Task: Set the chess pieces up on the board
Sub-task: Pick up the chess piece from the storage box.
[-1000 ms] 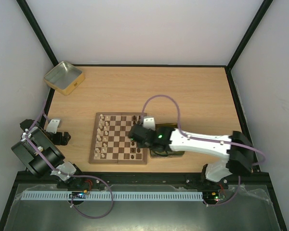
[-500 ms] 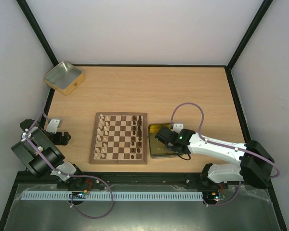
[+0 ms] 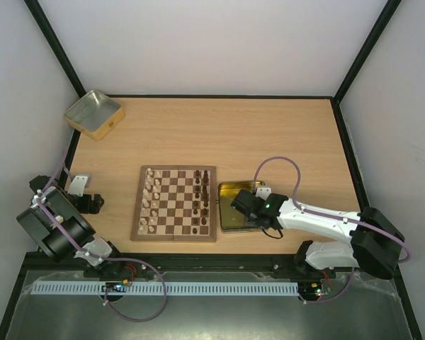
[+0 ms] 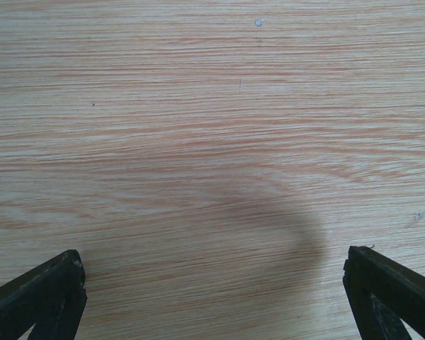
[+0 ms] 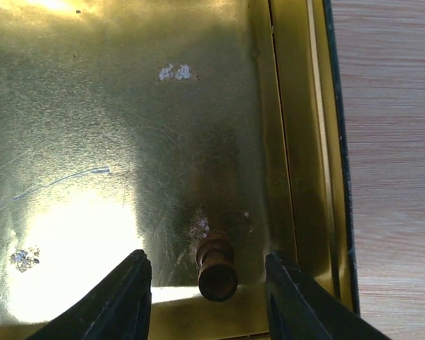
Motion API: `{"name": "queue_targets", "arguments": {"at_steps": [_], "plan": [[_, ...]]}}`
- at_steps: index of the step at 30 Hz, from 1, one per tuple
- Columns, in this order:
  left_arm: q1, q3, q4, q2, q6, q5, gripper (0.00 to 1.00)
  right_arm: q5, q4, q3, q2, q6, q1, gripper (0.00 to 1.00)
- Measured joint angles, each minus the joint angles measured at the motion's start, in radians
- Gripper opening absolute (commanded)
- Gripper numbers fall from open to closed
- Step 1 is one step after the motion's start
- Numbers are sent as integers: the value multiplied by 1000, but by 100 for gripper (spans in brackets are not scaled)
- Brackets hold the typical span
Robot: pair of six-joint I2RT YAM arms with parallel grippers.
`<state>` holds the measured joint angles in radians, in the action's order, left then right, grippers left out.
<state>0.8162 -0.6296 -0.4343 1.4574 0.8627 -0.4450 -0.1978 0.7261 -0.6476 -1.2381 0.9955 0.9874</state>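
Right gripper (image 5: 205,258) is straddling a dark chess piece (image 5: 217,273) in the gold tin (image 5: 290,142), half-open, gripping nothing. Left gripper (image 4: 212,256) is gaping, empty.

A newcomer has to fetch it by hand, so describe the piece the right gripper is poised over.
Start at the chessboard; beside its right edge lies a shallow yellow-gold tin. On the tin's floor, near a side wall, one dark brown chess piece sits between the right gripper's open fingers. Unlike the pieces on the board, it is the only one showing in the tin.
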Motion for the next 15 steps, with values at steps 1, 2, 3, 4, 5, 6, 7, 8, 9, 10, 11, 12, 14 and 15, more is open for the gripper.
{"name": "queue_targets", "arguments": {"at_steps": [1, 2, 3, 4, 5, 6, 7, 8, 9, 10, 11, 12, 14, 15], "plan": [[0, 0, 0, 0, 0, 0, 99, 2, -3, 3, 0, 0, 0, 35], [0, 0, 0, 0, 0, 0, 99, 3, -8, 8, -1, 0, 0, 31], [0, 0, 0, 0, 0, 0, 99, 4, -10, 10, -2, 1, 0, 28], [0, 0, 0, 0, 0, 0, 99, 6, -14, 13, -3, -4, 0, 25], [-2, 0, 0, 0, 0, 0, 99, 6, -21, 17, -5, 2, 0, 22], [-2, 0, 0, 0, 0, 1, 99, 7, -25, 20, -8, -1, 0, 19], [-3, 0, 0, 0, 0, 1, 99, 8, -27, 23, -13, -2, -1, 16], [-3, 0, 0, 0, 0, 1, 99, 7, -29, 23, -19, -2, -1, 13], [-3, 0, 0, 0, -1, 1, 99, 5, -30, 23, -26, -3, -2, 11], [-3, 0, 0, 0, -1, 1, 99, 3, -30, 23, -32, -5, -3, 9], [-3, 0, 0, -1, -2, 2, 99, 2, -29, 23, -36, -6, -3, 8], [-3, 0, 0, -1, -3, 2, 99, -2, -29, 22, -39, -5, -5, 7], [-3, 0, 0, -1, -3, 2, 99, -6, -28, 21, -39, -8, -5, 6], [-3, 0, 0, -1, -3, 2, 99, -7, -27, 19, -39, -8, -5, 6]]}}
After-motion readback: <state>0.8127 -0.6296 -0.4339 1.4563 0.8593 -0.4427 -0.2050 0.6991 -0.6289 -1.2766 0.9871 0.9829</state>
